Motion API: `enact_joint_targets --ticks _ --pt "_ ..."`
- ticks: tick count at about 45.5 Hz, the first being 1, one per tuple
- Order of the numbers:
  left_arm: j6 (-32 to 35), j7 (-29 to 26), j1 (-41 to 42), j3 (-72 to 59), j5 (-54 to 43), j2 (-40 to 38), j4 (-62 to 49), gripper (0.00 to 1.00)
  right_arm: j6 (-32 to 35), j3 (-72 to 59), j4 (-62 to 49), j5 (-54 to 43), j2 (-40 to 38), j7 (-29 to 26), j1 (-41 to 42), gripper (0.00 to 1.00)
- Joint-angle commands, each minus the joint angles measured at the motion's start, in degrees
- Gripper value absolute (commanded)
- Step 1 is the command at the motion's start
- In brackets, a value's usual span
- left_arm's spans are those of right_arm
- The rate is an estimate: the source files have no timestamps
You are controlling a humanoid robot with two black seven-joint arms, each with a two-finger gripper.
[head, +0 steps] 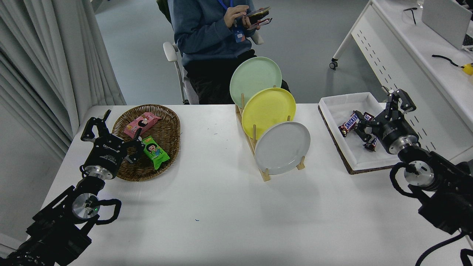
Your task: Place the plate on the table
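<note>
A white counter (221, 207) fills the frame's lower half, a seated person at top centre. In the middle a wooden rack (258, 155) holds three plates on edge, so each can be lifted by its rim; the grey plate (282, 147) leans in the nearest slot. At right the right gripper (378, 116), fingers released and empty, hangs over the white tray (340, 101). The left gripper (109, 129), fingers released, sits parked beside the wicker basket (164, 129) at left.

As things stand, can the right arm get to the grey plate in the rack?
Probably yes. The right gripper hangs open over the white tray, to the right of the grey plate. The plate is frontmost in the wooden rack, and bare table lies between them.
</note>
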Motion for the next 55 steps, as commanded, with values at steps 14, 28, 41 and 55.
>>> enact_joint_targets --ticks 14,28,41,55 --pt "0.0 0.0 0.0 0.0 0.0 0.0 0.1 1.00 5.3 -25.3 16.5 10.6 -12.4 -0.3 5.8 1.00" --pt "0.0 0.0 0.0 0.0 0.0 0.0 0.0 1.00 3.9 -34.7 18.4 25.9 -12.4 -3.7 10.0 1.00" --pt "0.0 0.0 0.0 0.0 0.0 0.0 0.1 1.00 1.7 -34.8 23.1 25.2 -16.1 -13.8 16.9 1.00" --pt "0.0 0.0 0.0 0.0 0.0 0.0 0.1 1.00 -3.2 -36.3 22.7 26.1 -15.3 -14.6 21.5 1.00"
